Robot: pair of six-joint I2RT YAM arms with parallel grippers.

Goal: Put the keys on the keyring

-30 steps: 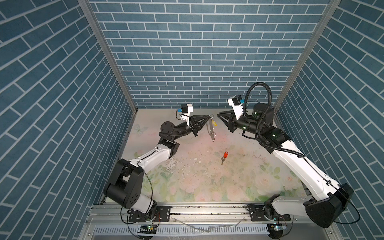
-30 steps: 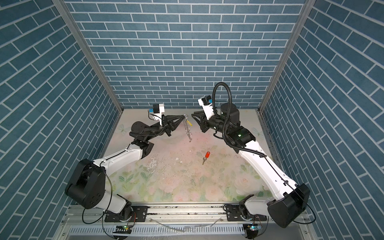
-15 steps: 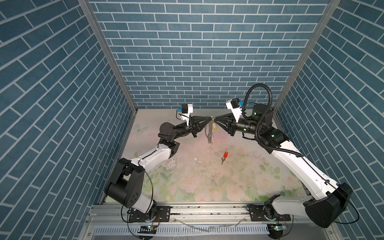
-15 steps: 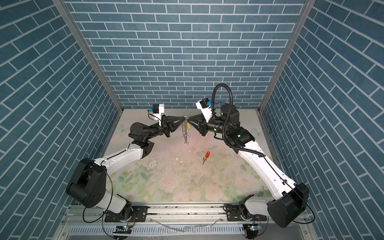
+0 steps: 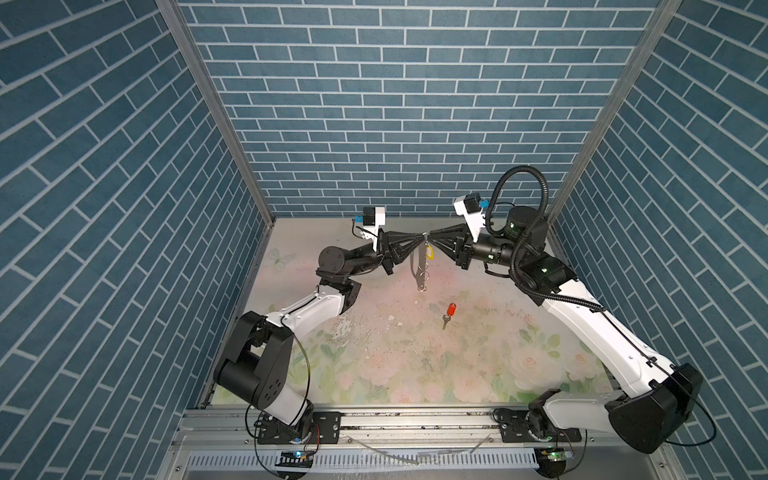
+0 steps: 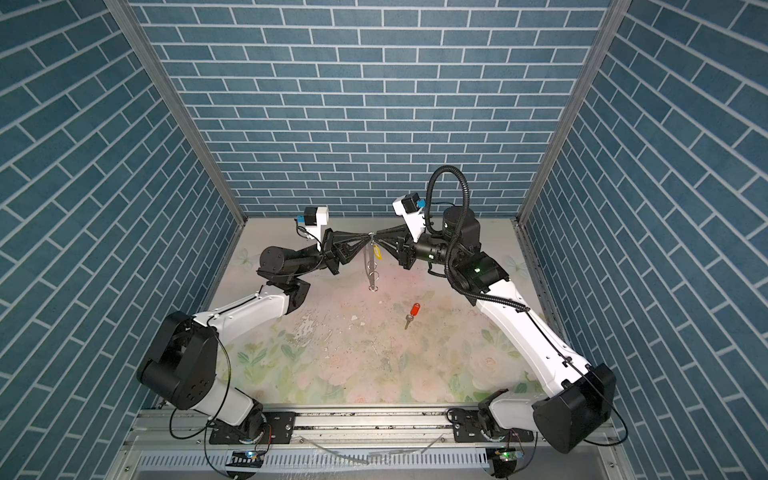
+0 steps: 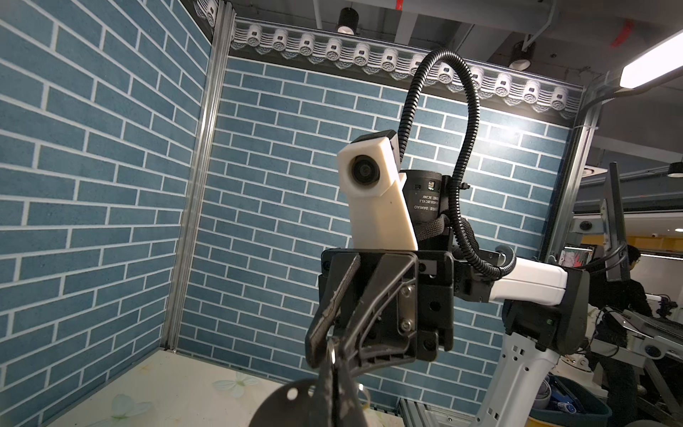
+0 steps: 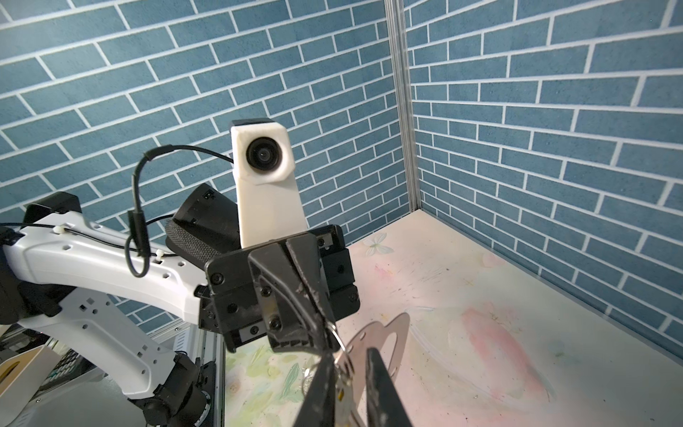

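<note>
The red-tagged key lay flat on the tabletop, nearer than the keyring and slightly toward the right arm's side of it, touched by nothing. The keyring hung clear of the tabletop, its top pinched in the closed left fingers. Meeting that top from the other side, the right fingers seemed clamped narrowly on the yellow-tagged key, whose tag dangled just beside the keyring's upper part.

keyring: matt strap, shiny metal rings; red key, yellow key: glossy plastic tags; tabletop: matt, scuffed
</note>
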